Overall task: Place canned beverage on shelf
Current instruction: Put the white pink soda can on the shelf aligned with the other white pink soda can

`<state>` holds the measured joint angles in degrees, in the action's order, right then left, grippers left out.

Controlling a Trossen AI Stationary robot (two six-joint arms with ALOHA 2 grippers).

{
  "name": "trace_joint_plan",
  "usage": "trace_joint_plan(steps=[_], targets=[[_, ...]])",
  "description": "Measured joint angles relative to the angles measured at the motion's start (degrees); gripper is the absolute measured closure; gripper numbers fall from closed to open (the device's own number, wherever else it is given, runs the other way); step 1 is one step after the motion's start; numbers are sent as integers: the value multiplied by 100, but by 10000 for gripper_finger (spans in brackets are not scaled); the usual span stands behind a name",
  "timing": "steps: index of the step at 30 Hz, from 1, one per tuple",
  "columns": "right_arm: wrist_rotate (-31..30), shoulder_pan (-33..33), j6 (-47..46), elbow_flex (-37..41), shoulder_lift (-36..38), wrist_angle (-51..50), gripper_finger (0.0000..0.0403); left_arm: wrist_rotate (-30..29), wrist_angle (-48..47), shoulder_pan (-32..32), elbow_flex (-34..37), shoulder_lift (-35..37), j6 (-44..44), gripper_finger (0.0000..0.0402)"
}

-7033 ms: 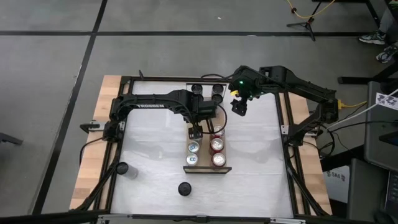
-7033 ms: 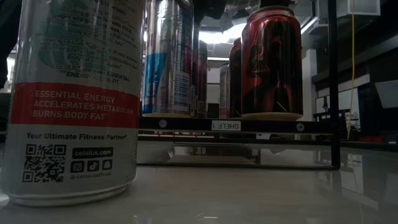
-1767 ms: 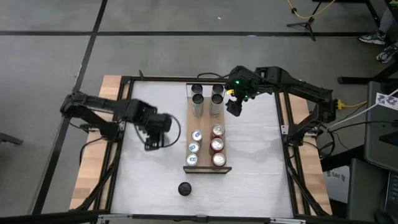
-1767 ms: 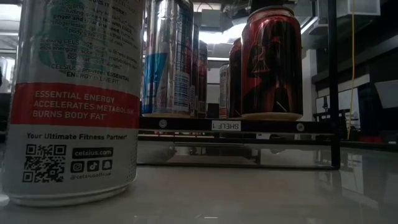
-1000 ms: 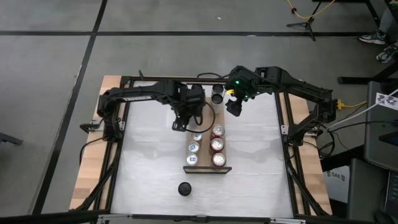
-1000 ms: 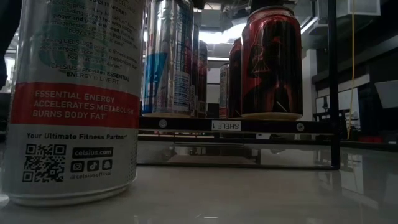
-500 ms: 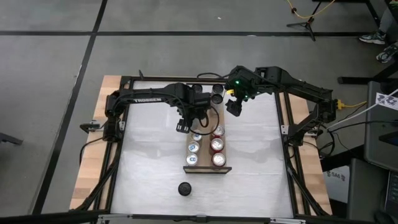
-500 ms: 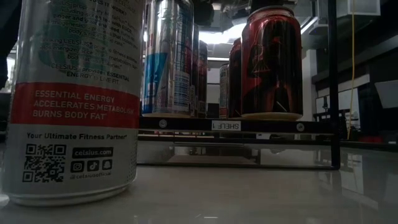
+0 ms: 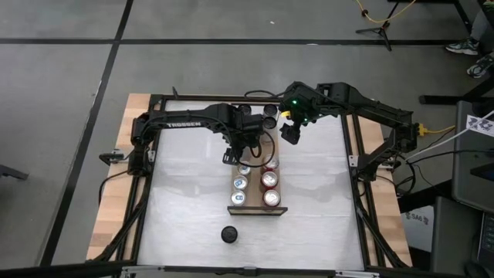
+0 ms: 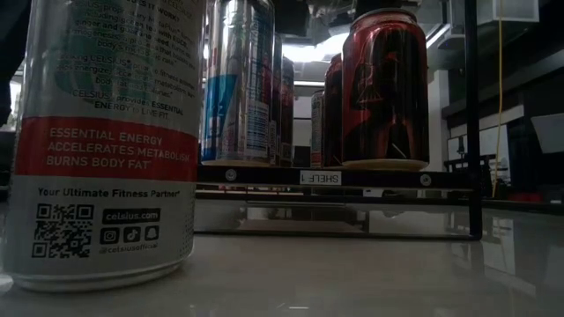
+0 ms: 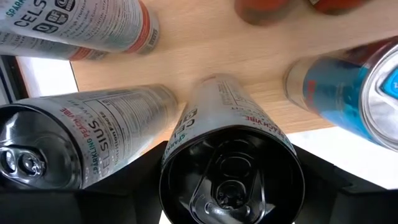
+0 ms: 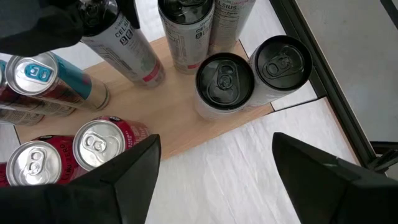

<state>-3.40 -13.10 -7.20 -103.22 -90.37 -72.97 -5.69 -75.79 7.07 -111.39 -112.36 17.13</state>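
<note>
Here left fingers (image 11: 348,186) hold a can (image 11: 231,168) over the shelf (image 11: 205,56); right fingers (image 12: 214,168) wide.

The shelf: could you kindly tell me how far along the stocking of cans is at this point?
Done: three blue cans and three red cans stand on the shelf, with black-topped cans at its far end. In hand: the left pincer grips a white can over the plank. Left: one loose can stands alone on the table. The right pincer hangs open beside the shelf.
</note>
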Motion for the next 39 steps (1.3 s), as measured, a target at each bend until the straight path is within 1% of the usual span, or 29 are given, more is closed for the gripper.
trace_joint_plan(steps=[6, 14, 29, 35, 39], targets=[[0, -2, 0, -1, 0, -1, 104, -1, 2, 0, 0, 0, -3, 154], [0, -2, 0, 0, 0, -2, 104, -112, 2, -1, 0, 0, -5, 137], [0, -2, 0, 0, 0, -2, 104, -109, 50, -2, 0, 0, -40, 135], [0, -2, 0, 0, 2, -2, 104, -462, 306, 0, 0, 0, -200, 134], [0, -2, 0, 0, 2, -2, 104, -414, 301, -11, 0, 0, -198, 134]])
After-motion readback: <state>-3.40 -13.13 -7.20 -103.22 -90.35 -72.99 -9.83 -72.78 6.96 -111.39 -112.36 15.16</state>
